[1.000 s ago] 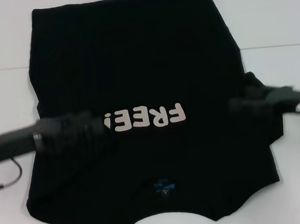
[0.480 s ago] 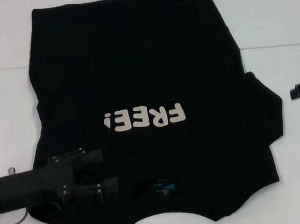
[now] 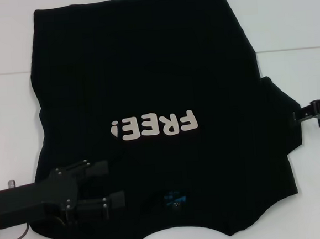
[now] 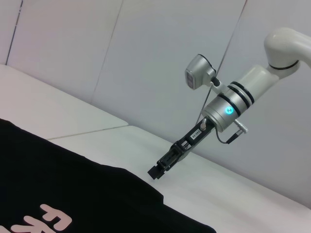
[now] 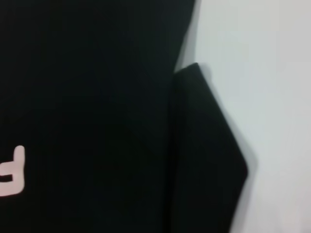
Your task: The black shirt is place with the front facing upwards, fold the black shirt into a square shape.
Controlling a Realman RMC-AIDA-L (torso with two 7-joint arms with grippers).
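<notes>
white table (image 3: pixel 296 20) | black shirt (image 3: pixel 145 71) flat | left gripper (image 3: pixel 116 184) jaws apart | right gripper (image 3: pixel 297 115) jaws unclear

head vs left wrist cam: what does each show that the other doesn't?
Only the head view shows the whole black shirt spread front-up, its blue neck label, the full "FREE!" print, and the left tool, open over the shirt near the collar. Only the left wrist view shows the right arm's silver wrist with its lit blue ring and the wall behind. Both show the shirt, part of the lettering, the white table, and the right tool at the sleeve edge.
</notes>
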